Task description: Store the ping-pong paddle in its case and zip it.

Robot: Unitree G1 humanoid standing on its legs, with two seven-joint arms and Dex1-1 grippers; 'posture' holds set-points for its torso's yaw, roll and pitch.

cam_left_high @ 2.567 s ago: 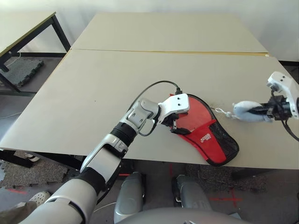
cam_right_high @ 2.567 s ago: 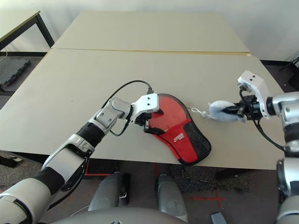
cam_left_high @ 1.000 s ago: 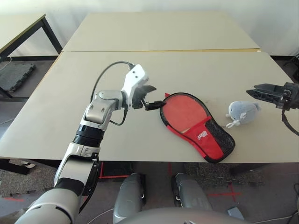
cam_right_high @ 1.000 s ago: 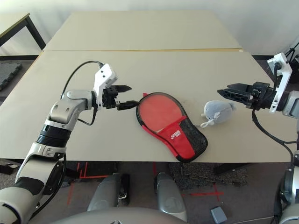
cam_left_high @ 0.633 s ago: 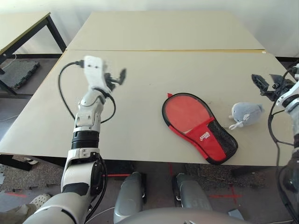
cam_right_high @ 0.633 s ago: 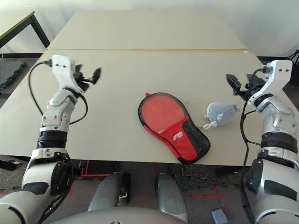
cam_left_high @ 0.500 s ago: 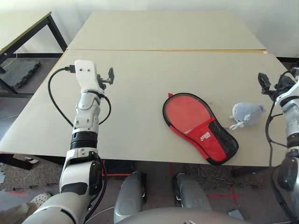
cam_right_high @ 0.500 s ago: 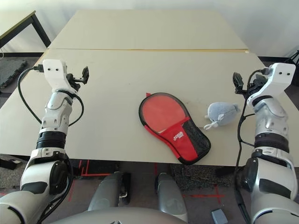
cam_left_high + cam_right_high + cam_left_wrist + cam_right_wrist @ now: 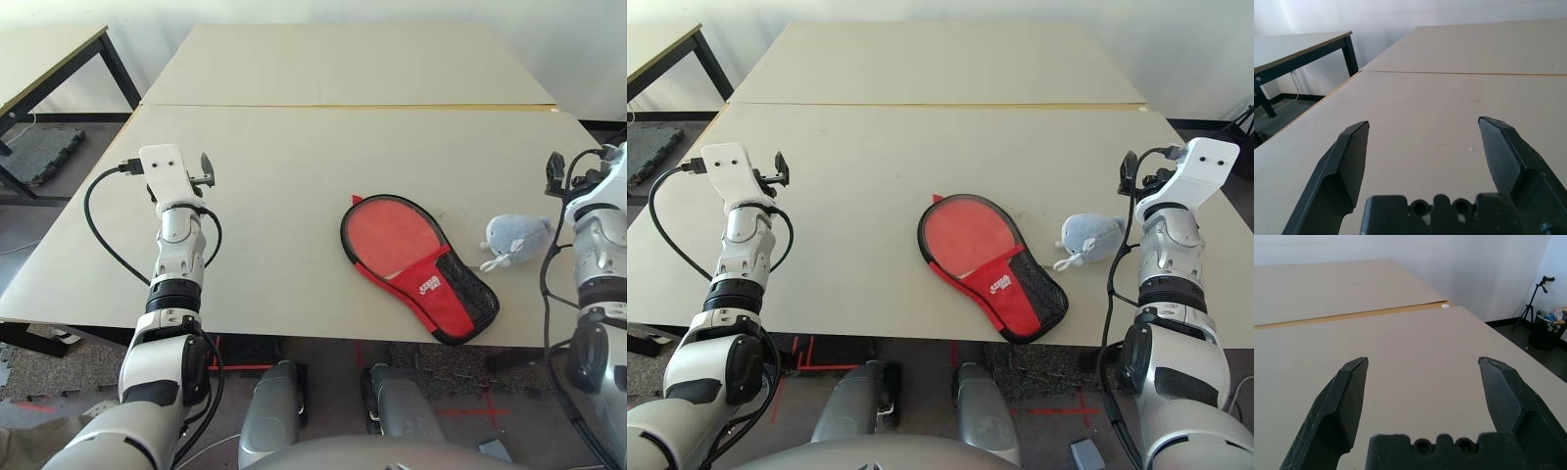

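Both jaws point(image 9: 1423, 125) wide, empty. Case point(image 9: 458, 304) by bench's point(image 9: 265, 294) near edge looks packed; you likely just hold clear.

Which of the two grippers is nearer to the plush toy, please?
The right gripper: it stands open just beyond the plush toy, while the left one is across the table, past the red case.
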